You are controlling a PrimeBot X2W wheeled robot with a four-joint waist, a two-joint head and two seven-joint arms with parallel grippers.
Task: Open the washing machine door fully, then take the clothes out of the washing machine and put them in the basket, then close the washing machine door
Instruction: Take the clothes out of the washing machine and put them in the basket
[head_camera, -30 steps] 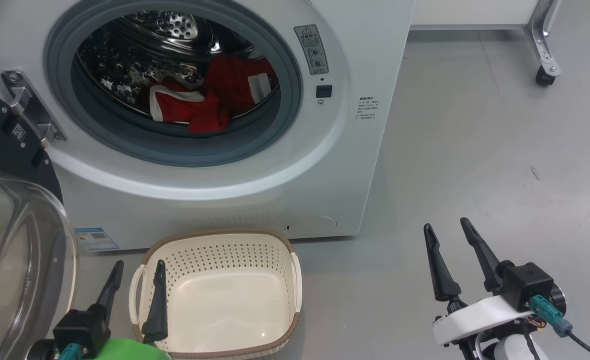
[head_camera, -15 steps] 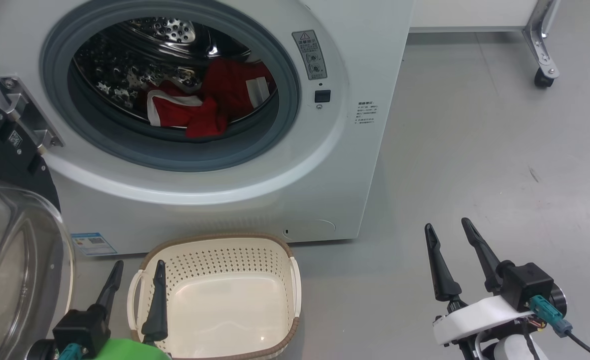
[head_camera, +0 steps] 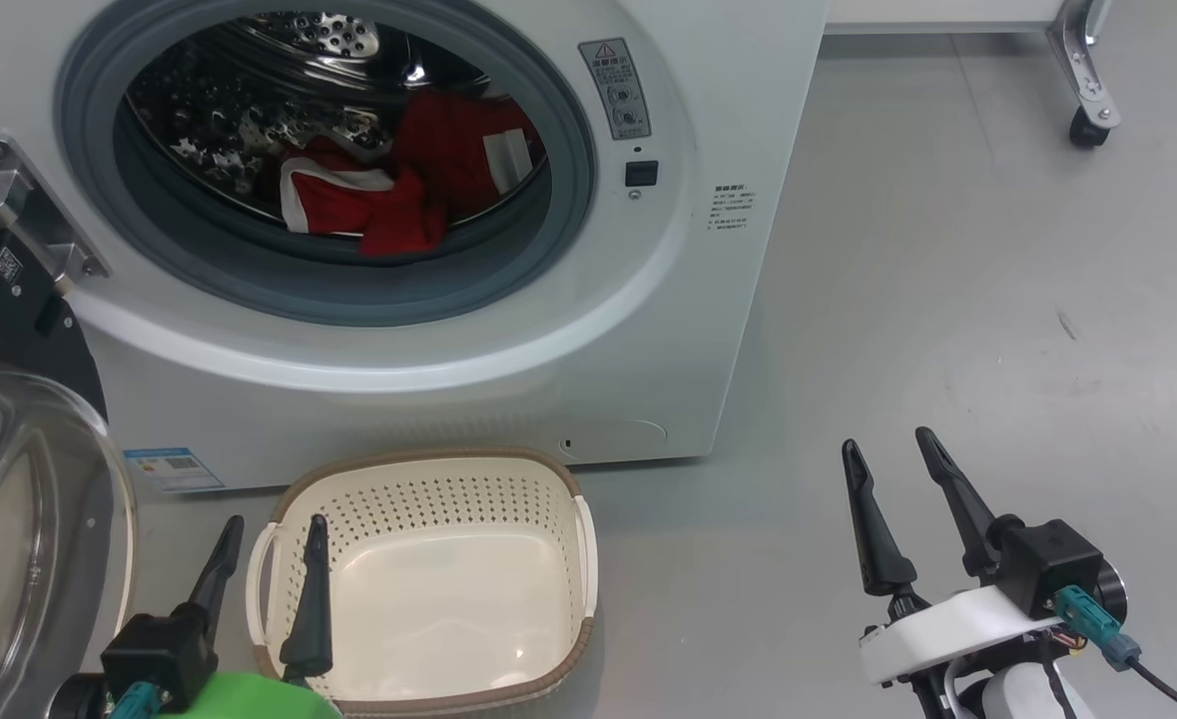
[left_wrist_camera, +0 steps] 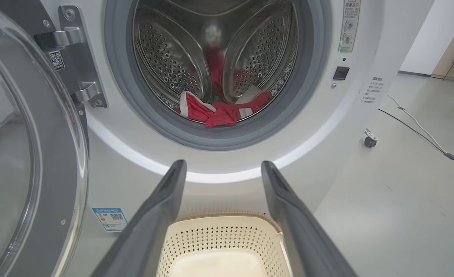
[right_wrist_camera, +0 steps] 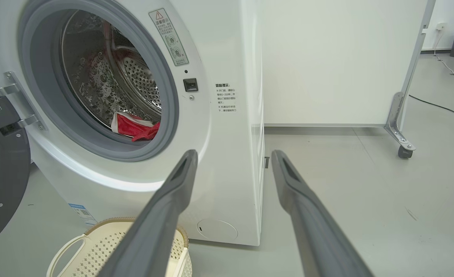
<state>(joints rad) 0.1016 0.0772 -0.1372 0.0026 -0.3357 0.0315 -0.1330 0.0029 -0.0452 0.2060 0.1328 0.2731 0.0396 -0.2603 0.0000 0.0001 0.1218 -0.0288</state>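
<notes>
The white washing machine (head_camera: 648, 330) stands ahead with its door (head_camera: 9, 310) swung open to the left, glass bowl facing me. Red clothes (head_camera: 398, 190) with white trim lie at the bottom of the steel drum, seen again in the left wrist view (left_wrist_camera: 219, 113) and the right wrist view (right_wrist_camera: 134, 129). The cream basket (head_camera: 428, 461) sits empty on the floor before the machine. My left gripper (head_camera: 277, 524) hangs open over the basket's left edge, holding nothing. My right gripper (head_camera: 885, 441) is open over bare floor to the machine's right.
A white panel on a metal leg with a caster (head_camera: 1082, 130) stands behind and to the right of the machine. A cable (left_wrist_camera: 423, 127) runs across the grey floor (head_camera: 997, 300) on the right. The open door (left_wrist_camera: 57, 154) sits close to my left arm.
The head camera has shifted a little, sliding the machine and basket slightly left in the picture. Both grippers stay open and have moved a short way.
</notes>
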